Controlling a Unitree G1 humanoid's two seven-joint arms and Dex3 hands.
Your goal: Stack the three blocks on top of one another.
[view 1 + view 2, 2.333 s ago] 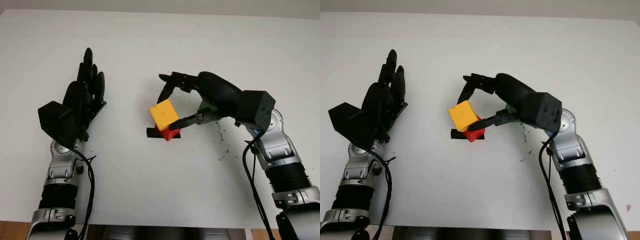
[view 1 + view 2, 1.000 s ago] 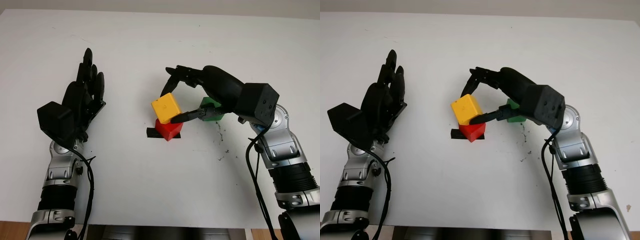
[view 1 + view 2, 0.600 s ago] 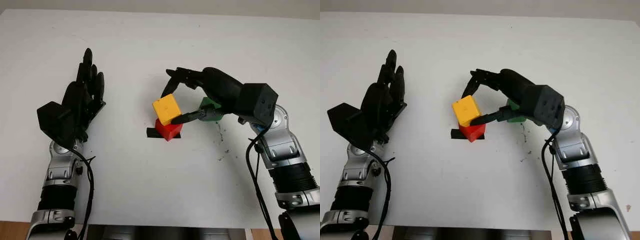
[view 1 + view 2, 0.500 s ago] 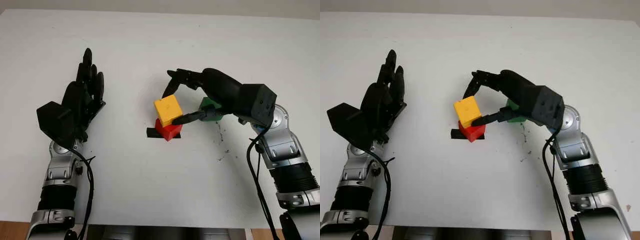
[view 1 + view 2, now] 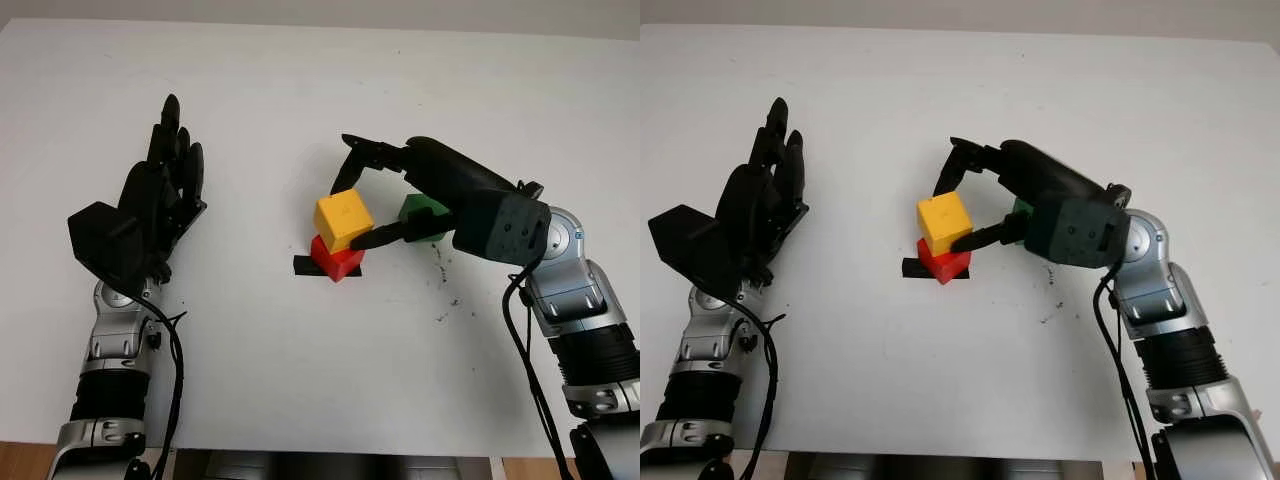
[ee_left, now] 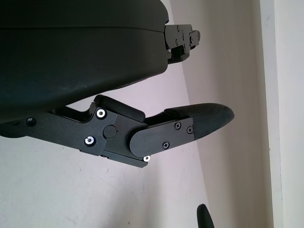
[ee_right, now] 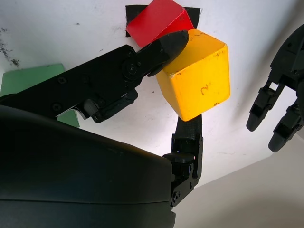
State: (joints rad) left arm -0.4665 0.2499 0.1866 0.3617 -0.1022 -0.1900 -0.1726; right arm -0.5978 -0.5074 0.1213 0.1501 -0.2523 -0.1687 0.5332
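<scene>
At centre frame we saw our right hand pinching the yellow block between two fingers, holding it tilted on the red block. The red block sat on black tape. The green block lay just right, behind the hand. At left, our left hand was open above the table.

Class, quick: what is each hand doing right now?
Left hand: open, raised above the table's left side.
Right hand: shut on the yellow block, over the red block.
</scene>
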